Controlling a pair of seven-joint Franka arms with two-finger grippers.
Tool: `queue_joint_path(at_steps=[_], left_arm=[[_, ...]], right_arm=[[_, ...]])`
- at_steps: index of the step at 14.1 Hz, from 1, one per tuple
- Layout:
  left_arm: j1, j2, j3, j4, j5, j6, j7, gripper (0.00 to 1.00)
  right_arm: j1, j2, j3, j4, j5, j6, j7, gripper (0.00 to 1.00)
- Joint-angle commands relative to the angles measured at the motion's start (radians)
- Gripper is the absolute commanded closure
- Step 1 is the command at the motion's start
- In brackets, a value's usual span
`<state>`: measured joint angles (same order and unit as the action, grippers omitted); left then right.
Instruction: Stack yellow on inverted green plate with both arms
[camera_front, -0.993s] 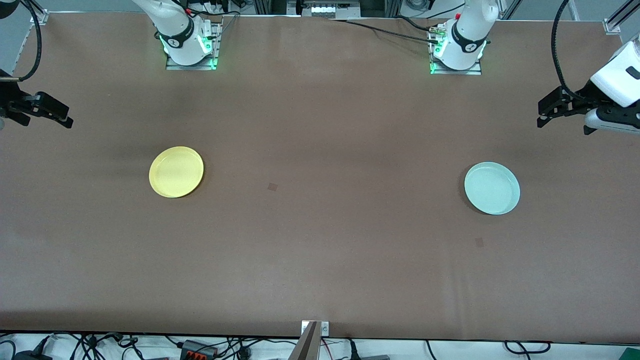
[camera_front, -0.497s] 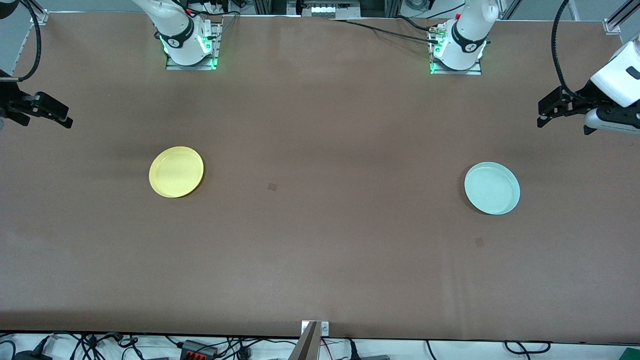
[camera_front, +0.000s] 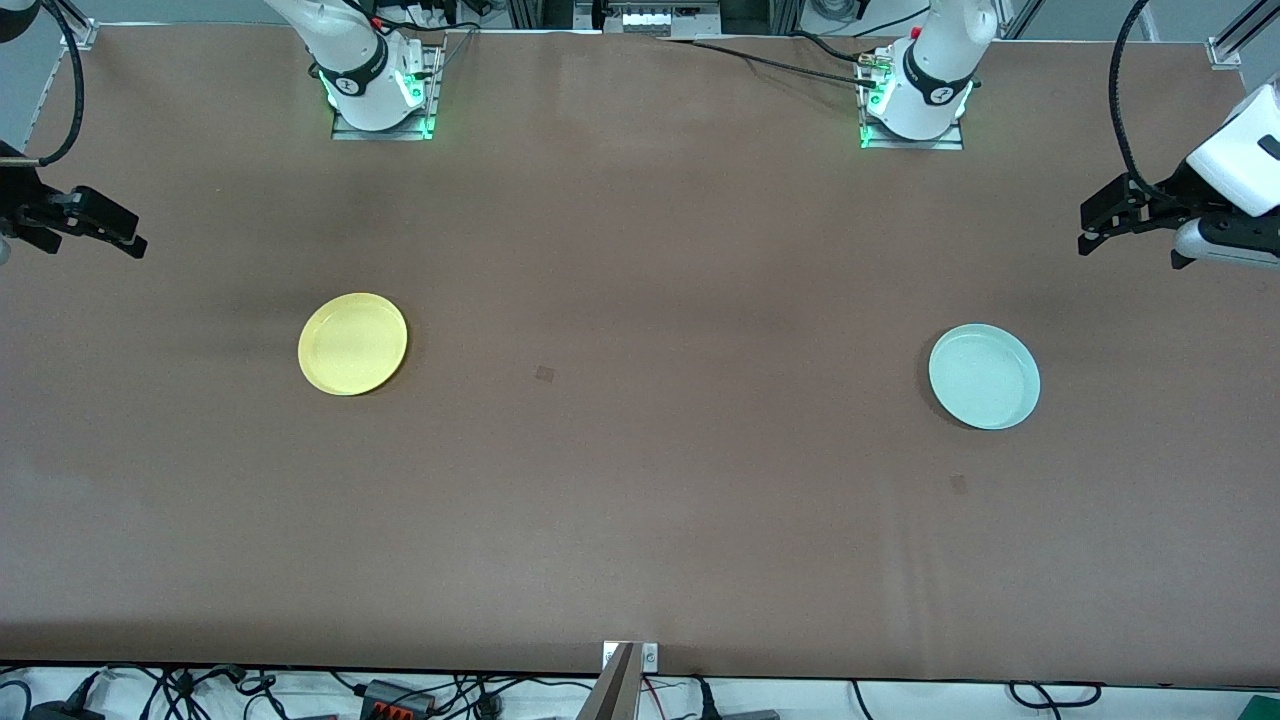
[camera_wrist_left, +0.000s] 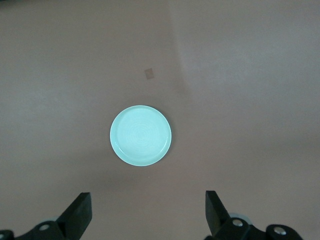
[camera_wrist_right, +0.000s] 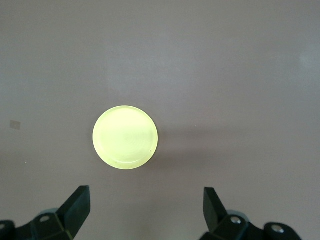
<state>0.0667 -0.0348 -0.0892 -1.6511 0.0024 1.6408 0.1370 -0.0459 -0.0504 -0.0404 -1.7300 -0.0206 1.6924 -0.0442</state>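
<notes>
Lying rim-up on brown surface (camera_front: 640, 250): yellow plate (camera_front: 352, 343) toward right arm's end, green plate (camera_front: 984, 376) toward left arm's end, well apart. Hovering above surface edge near green plate: left gripper (camera_front: 1092, 222), jaws spread, empty. Hovering near yellow plate: right gripper (camera_front: 128, 235), jaws spread, empty.

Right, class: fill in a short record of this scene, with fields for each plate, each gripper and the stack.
yellow plate: on the table toward the right arm's end, rim up, untouched
green plate: on the table toward the left arm's end, rim up, not yet inverted
left gripper: open, empty, over the table's left-arm end
right gripper: open, empty, over the table's right-arm end
stack: not started; plates far apart
</notes>
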Motion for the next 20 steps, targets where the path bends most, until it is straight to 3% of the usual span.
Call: queue_joint_path(at_steps=[1, 10, 14, 18, 20], left_arm=[[0.002, 0.059, 0.005, 0.063, 0.018, -0.015, -0.005, 0.00], [0.031, 0.194, 0.006, 0.105, 0.015, -0.019, 0.002, 0.00], [0.119, 0.294, 0.006, 0.105, 0.021, -0.010, 0.010, 0.00], [0.169, 0.383, 0.008, 0.070, 0.022, -0.007, 0.012, 0.00], [0.208, 0.392, 0.006, -0.007, 0.024, 0.089, 0.018, 0.00]], right_arm=[[-0.008, -0.002, 0.004, 0.003, -0.006, 0.000, -0.016, 0.00], [0.012, 0.038, 0.013, 0.001, -0.004, -0.005, -0.022, 0.00], [0.009, 0.060, 0.011, -0.009, -0.004, -0.008, -0.020, 0.00], [-0.002, 0.187, 0.005, 0.003, 0.001, 0.039, -0.020, 0.00], [-0.011, 0.246, 0.004, 0.003, -0.004, 0.046, -0.020, 0.00]])
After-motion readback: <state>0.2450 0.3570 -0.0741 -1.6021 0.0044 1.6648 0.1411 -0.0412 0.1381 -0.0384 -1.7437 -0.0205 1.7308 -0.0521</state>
